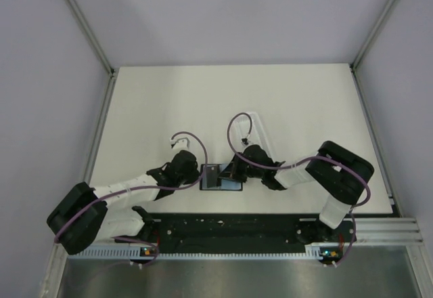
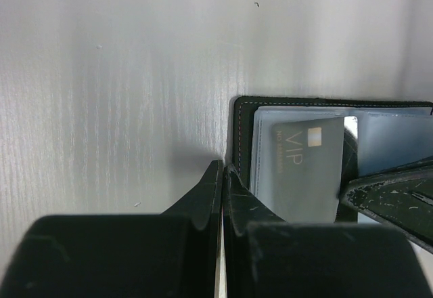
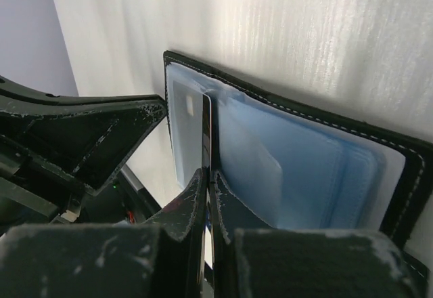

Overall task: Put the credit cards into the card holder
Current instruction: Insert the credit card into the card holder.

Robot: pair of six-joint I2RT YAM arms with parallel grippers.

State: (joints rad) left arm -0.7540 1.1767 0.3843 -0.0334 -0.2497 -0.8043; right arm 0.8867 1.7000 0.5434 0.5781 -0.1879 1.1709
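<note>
**White desk (image 1: 270,101), card at the holder's sleeve**

The holder (image 2: 241,129) lies open mid-desk: black stitched cover, glossy blue-clear plastic sleeves. Your right fingers (image 3: 206,179) are clenched on the thin, stiff grey VIP card (image 2: 304,169), which sits tilted over a sleeve. Your left fingers (image 2: 222,173) are clenched, tips at the holder's edge. Push crooked and the card likely snags the sleeve lip or slides the holder.

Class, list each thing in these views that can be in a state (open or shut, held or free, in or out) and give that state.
card holder: lying open, clear sleeves facing up.
credit card: tilted against the sleeves, one edge gripped; unclear whether it is in a sleeve yet.
left gripper: shut, tips at the holder's left edge, nothing seen between them.
right gripper: shut on the credit card's edge.
</note>
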